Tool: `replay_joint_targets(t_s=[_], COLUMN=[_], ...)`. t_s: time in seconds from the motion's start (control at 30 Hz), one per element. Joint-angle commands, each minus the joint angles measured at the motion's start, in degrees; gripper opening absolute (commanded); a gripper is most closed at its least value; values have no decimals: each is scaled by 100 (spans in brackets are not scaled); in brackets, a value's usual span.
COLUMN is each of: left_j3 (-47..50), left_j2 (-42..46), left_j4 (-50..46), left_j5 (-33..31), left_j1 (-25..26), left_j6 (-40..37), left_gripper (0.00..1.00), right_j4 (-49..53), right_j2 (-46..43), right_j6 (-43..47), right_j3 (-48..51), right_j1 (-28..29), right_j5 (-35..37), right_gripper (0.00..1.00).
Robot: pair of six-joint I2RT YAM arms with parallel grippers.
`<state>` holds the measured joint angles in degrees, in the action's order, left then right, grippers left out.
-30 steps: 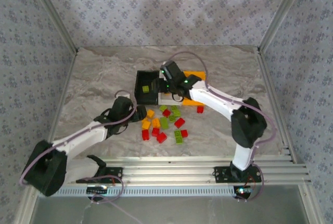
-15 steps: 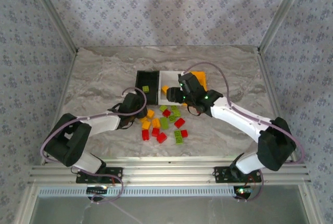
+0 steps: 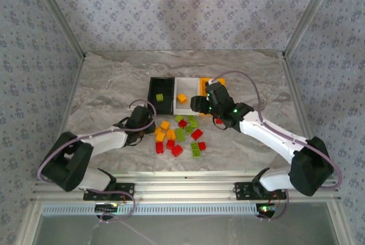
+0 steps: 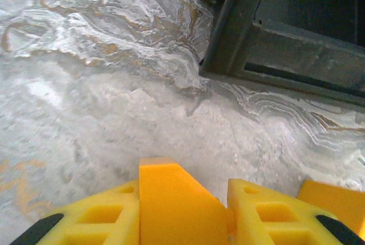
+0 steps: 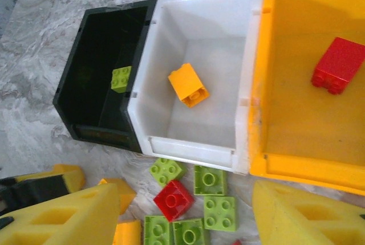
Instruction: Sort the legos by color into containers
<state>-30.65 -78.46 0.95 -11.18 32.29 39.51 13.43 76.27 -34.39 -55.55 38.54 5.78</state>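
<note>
Orange-yellow brick point(image 4: 171, 211) was clamped between the jaws of the left gripper point(image 4: 183, 191), while the right gripper point(image 5: 187, 191) was spread empty above legos point(image 5: 208, 179).

Readable text, labels, brands, numbers, signs: none in any view.
Bricks point(image 5: 209, 180): the studs are too small and soft to make out any mark.
</note>
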Motion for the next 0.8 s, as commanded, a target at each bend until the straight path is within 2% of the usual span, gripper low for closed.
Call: replay_joint_targets(t_s=[0.0,0.1,0.2,0.37,0.57,0.77], left_j3=[-122,-534,-1153,-2574,-4304,-5281], left_j2=[588,817,649,-554,-2207,-3215], left_j4=[-592,-997,-1071,-1038,-1368,-1640], left_j5=[103,135,104,183,201,177], left_j1=[86,314,670,1015,1072,1069], left_j6=[-14,-78,-184,-501,-851,-976], left_gripper=[28,27,27,27,26,27], right_j4=[1,24,50,222,502,655], right_j2=[-272,-512,-813,-1250,-1688,-2144], right_j6=[-120,-317,-433,-572,-700,-737], right_j3=[242,589,1027,1617,2085,2325], right_j1=[-145,-304,-474,-659,-741,-780], right_j5=[152,191,234,255,330,313], right_gripper=[64,64,64,64,64,64])
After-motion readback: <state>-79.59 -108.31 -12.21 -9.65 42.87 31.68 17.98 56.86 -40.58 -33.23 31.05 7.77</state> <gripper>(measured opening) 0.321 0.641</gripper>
